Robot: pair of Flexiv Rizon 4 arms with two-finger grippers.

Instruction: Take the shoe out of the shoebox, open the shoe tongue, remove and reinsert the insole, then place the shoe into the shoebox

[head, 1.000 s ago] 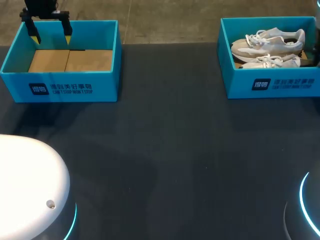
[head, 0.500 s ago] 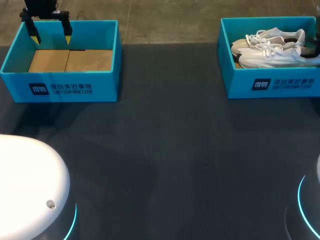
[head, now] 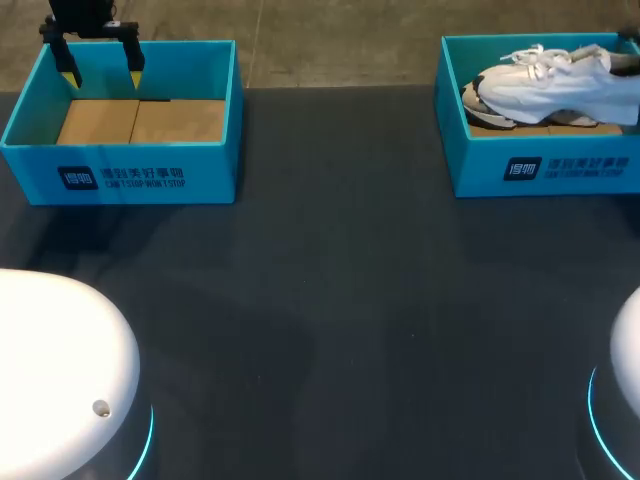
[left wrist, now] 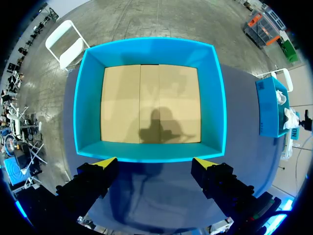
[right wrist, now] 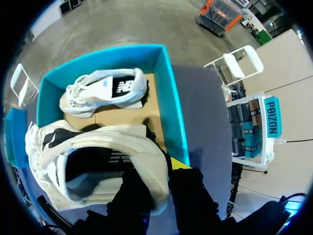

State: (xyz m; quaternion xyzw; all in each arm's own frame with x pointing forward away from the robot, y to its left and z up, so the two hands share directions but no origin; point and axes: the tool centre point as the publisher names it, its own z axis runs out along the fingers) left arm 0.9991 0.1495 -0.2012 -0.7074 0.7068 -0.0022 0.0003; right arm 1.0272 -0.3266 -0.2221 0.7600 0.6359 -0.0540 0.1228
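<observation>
Opening step of the task, judged under way and not complete: white shoe (head: pixel 555 85) raised off the floor of the right shoebox (head: pixel 540 165), heel toward the right arm's side, yet hanging over the box rather than set out on the table (head: pixel 330 300). Held by the right gripper (right wrist: pixel 159 171), jaws clamped on the heel collar, one finger inside the shoe's opening and the other against the outside of the heel. Left to do, as far as can be judged: setting the shoe down outside the box, opening the tongue, pulling and refitting the insole, returning the shoe to the shoebox. Left gripper (left wrist: pixel 155 164) poised at the rim of the left shoebox (left wrist: pixel 149 152), jaws wide apart and holding nothing; inside that box only a bare cardboard floor. Right wrist view alone: the grip itself, the dark lining inside the held shoe, and a second shoe (right wrist: pixel 105 90) sitting upright on the box floor, ahead of the gripper and apart from the held one. Head view: right gripper out of sight, second shoe almost wholly hidden beneath the raised one, but both boxes placed at a glance, well apart at the far corners of the table. Left wrist view: right shoebox only as a small shape far off to one side.
</observation>
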